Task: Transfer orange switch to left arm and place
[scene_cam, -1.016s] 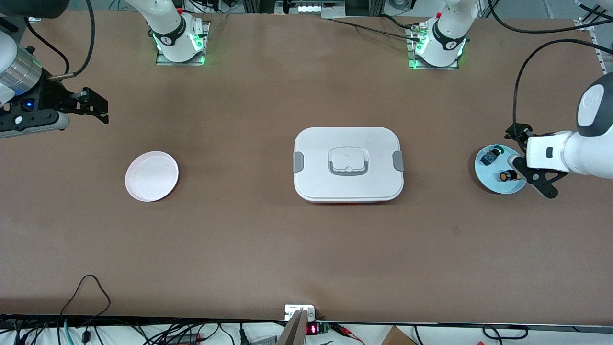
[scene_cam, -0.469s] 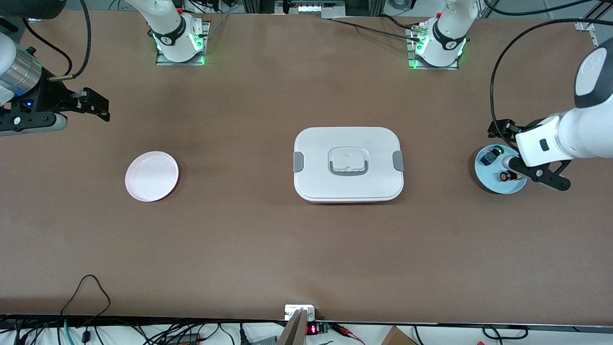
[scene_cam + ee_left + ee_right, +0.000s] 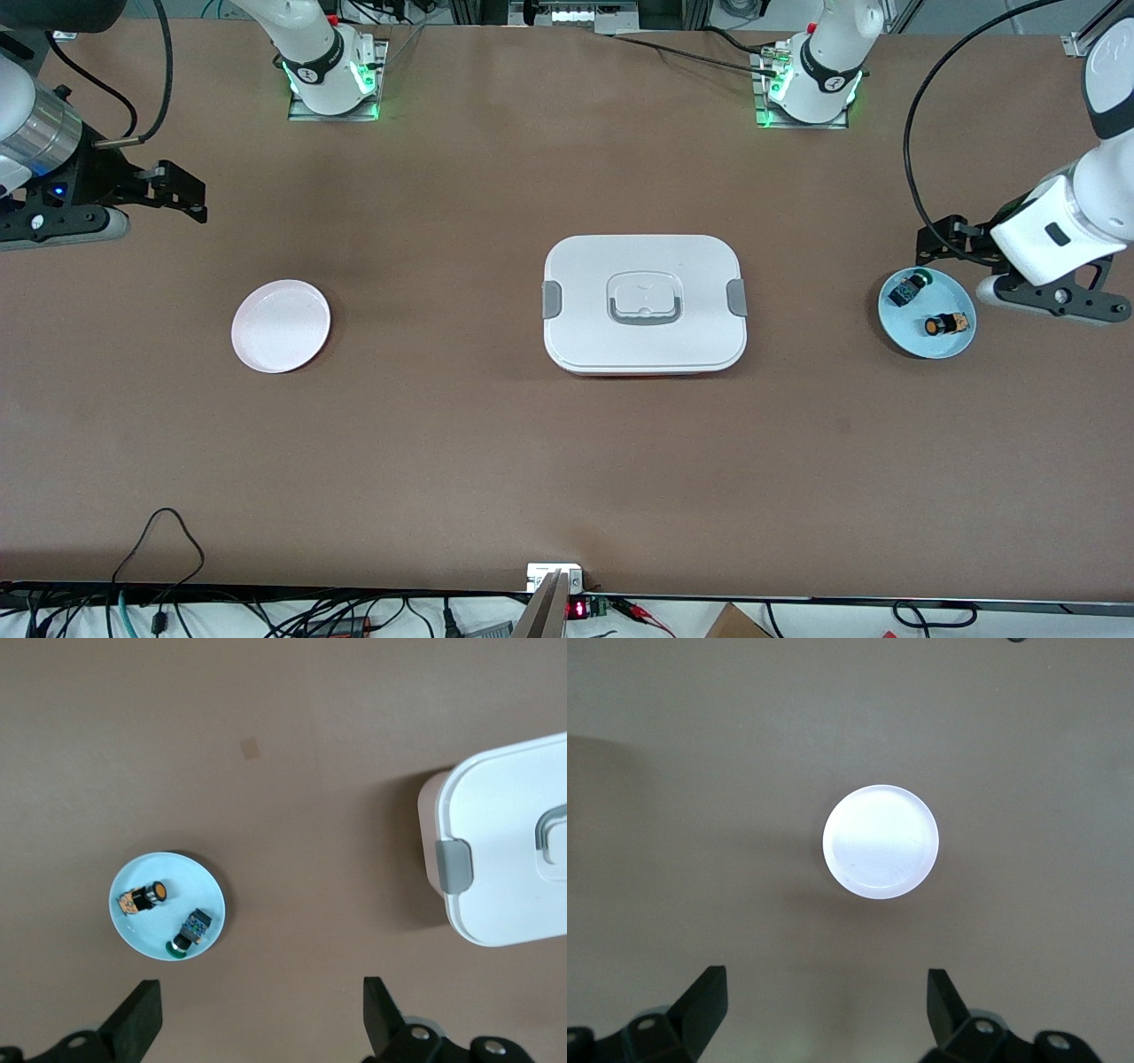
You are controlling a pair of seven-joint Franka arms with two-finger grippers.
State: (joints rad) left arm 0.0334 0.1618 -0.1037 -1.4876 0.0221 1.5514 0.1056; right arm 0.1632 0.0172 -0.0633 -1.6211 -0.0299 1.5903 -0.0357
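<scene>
The orange switch (image 3: 943, 325) lies on the blue plate (image 3: 956, 291) beside a green switch (image 3: 909, 288); the left gripper (image 3: 259, 1028) hangs over the table beside it, fingers apart. The box (image 3: 644, 302) sits mid-table, between it and the white plate (image 3: 281, 338). The right gripper (image 3: 824, 1015) waits over its end, fingers apart

Smooth white plastic box (image 3: 644, 303) on matt brown table (image 3: 443, 443).

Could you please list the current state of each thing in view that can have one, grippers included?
Large white lidded box: closed, grey side latches down.
Tiny orange-capped switch: lying on the light blue round plate, not held.
Dark green-capped switch: lying on the same plate.
Pale pink round plate: bare.
Left gripper: open, holding nothing, above the table by the blue plate.
Right gripper: open, holding nothing, waiting near the pink plate.
</scene>
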